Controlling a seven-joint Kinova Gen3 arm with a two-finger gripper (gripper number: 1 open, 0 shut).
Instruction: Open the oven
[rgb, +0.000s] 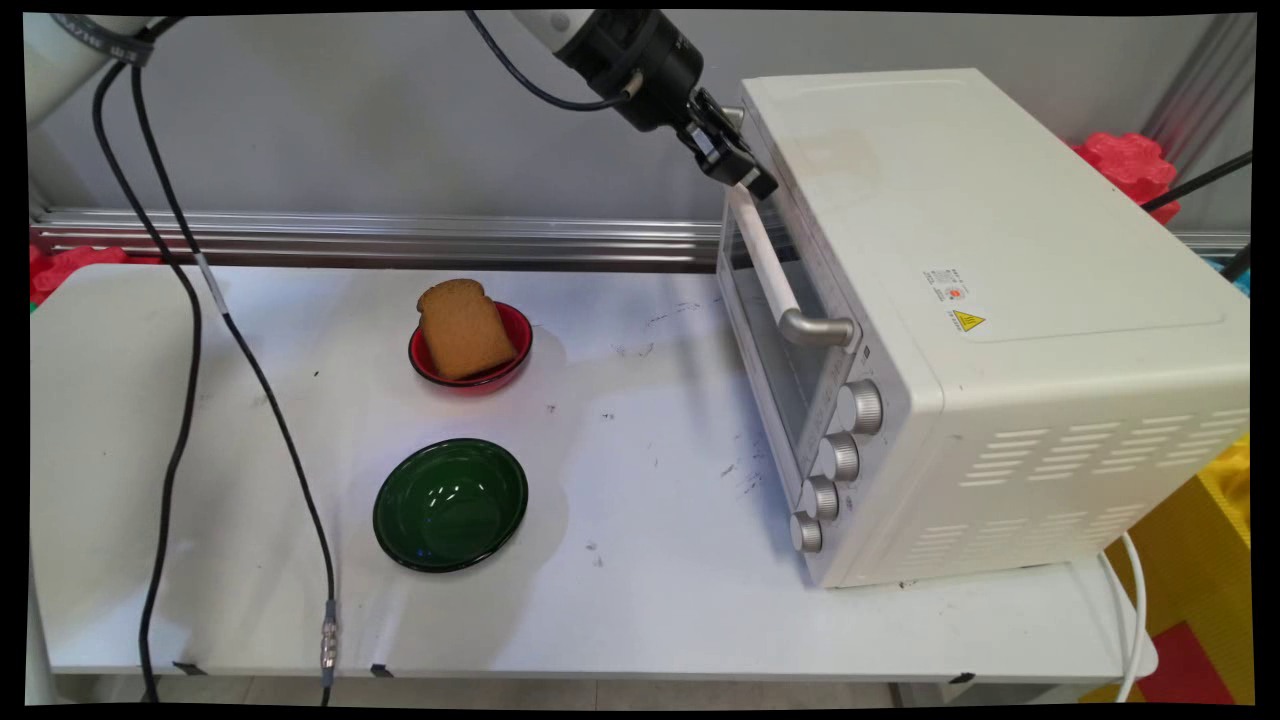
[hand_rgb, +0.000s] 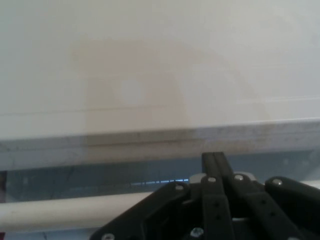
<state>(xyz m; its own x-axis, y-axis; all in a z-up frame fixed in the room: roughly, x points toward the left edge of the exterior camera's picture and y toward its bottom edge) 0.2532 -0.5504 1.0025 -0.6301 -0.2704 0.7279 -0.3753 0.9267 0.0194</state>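
**Gripper at the oven door's handle**

The oven (rgb: 1000, 300), a white boxy toaster oven, stands on the table's (rgb: 650, 600) right side, door shut. It looks heavy and rigid. Its handle (rgb: 770, 265), a stiff white bar on metal brackets across the glass door's top, looks the natural place to hold. The gripper (rgb: 745, 170) sits at the bar's far end; its fingers are together. Four knobs (rgb: 835, 460) run down the front. A small yellow warning label (rgb: 967, 321) lies on top, its print unreadable. Left stand a red bowl (rgb: 515, 330) holding bread (rgb: 463, 328) and a green bowl (rgb: 450, 505).
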